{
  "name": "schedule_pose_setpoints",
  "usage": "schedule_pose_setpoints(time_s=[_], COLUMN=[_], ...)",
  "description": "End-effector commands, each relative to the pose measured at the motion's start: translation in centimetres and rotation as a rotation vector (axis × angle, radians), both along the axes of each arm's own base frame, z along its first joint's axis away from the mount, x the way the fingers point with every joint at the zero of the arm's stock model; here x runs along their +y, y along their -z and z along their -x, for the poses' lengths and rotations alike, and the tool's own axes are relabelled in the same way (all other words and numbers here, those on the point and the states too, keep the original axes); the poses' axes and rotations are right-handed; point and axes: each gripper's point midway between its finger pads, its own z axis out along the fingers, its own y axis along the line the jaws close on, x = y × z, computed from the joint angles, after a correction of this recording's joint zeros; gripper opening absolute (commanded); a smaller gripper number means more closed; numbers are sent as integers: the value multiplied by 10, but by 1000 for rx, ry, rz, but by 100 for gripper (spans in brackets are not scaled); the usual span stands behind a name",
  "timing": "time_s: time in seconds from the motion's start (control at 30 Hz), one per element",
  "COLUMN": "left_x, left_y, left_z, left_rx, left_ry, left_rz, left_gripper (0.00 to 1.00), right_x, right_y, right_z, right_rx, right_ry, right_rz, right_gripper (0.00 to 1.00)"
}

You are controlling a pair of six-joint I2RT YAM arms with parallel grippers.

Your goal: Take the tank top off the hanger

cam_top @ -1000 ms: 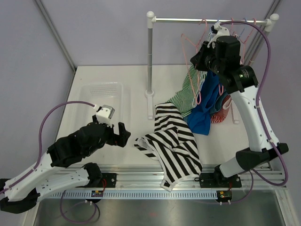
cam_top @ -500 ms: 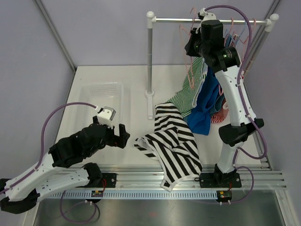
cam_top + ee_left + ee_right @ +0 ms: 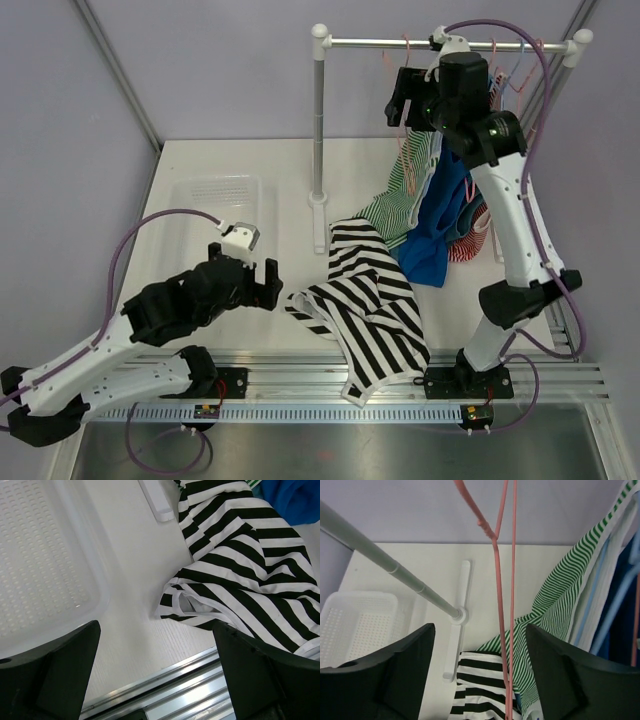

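The black-and-white striped tank top (image 3: 365,300) (image 3: 240,580) lies crumpled on the table, with no hanger in it. My left gripper (image 3: 265,285) (image 3: 155,680) hovers open just left of its hem and holds nothing. My right gripper (image 3: 403,100) (image 3: 480,675) is up by the rail (image 3: 380,43). It is open, and the thin wires of a bare pink hanger (image 3: 500,605) (image 3: 402,152) hang down between its spread fingers without being pinched. The top's upper edge (image 3: 480,690) shows below that hanger.
A green striped garment (image 3: 395,200) (image 3: 560,600), a blue one (image 3: 435,235) and a red striped one (image 3: 470,240) hang from further hangers at the rail's right end. The rack's post (image 3: 319,120) stands mid-table. A white perforated tray (image 3: 215,205) (image 3: 40,555) sits at the left.
My right gripper was shut and is now open; its arm moved slightly left along the rail. The left arm edged slightly towards the tank top.
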Motion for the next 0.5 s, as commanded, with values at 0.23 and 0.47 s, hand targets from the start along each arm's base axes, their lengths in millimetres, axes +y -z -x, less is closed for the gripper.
schedule_pose_setpoints(time_s=[0.23,0.47], left_x=[-110,-191], left_y=[-30,20], left_z=[-34,-49], left_rx=[-15,61], left_ry=[122,223], left_rz=[147,-11], left_gripper=[99,99], right_x=[-41,-24], right_y=[-102,-111], right_z=[122,250], right_rx=[-256,-411], right_ry=[-21,-362], right_rz=[-122,-325], right_gripper=[100,100])
